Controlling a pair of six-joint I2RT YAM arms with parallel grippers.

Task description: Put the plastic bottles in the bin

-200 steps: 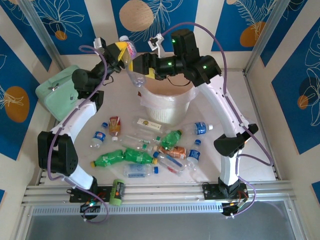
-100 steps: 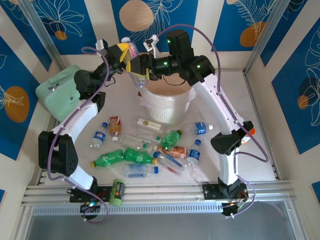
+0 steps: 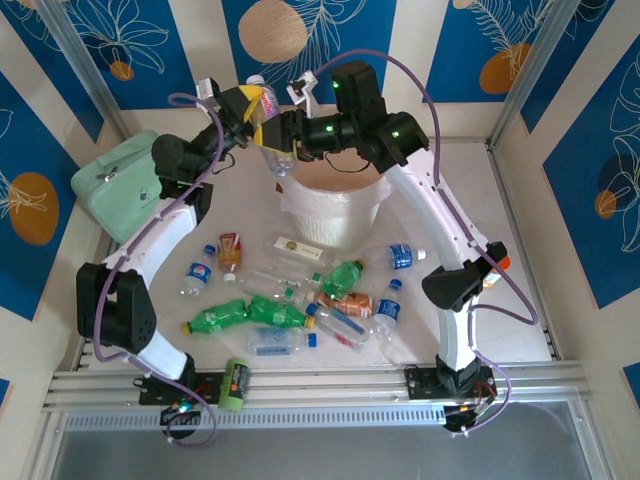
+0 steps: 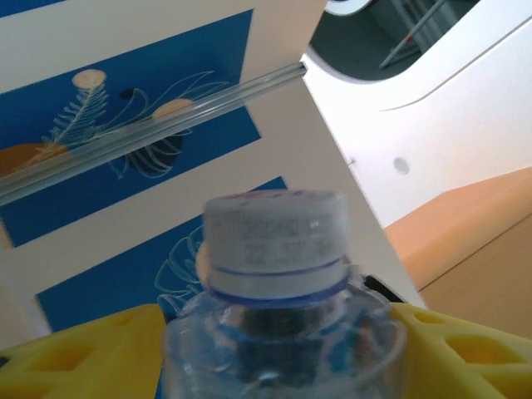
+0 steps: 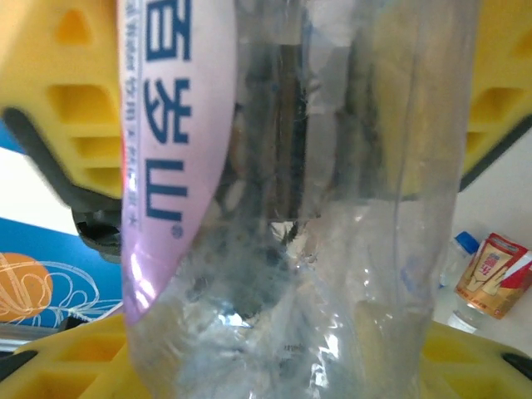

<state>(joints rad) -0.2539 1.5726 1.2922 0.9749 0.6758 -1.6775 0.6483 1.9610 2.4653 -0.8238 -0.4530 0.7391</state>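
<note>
Over white table (image 3: 450,215), clamped right claw on clear bottle (image 3: 264,98) above lined bin (image 3: 340,226); left claw opening around its neck, letting go.

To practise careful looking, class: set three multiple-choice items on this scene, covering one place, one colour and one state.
1. Where is the mint-green case?
A inside the bin
B left of the bin
C at the right arm's base

2. The held bottle has a label that is:
A pink
B green
C brown

3. The held bottle is:
A uncapped
B crushed flat
C capped

Answers:
1 B: the case sits at the table's left side, apart from the bin.
2 A: the right wrist view shows a pink label with blue characters.
3 C: the left wrist view shows the cap on the neck.
</note>
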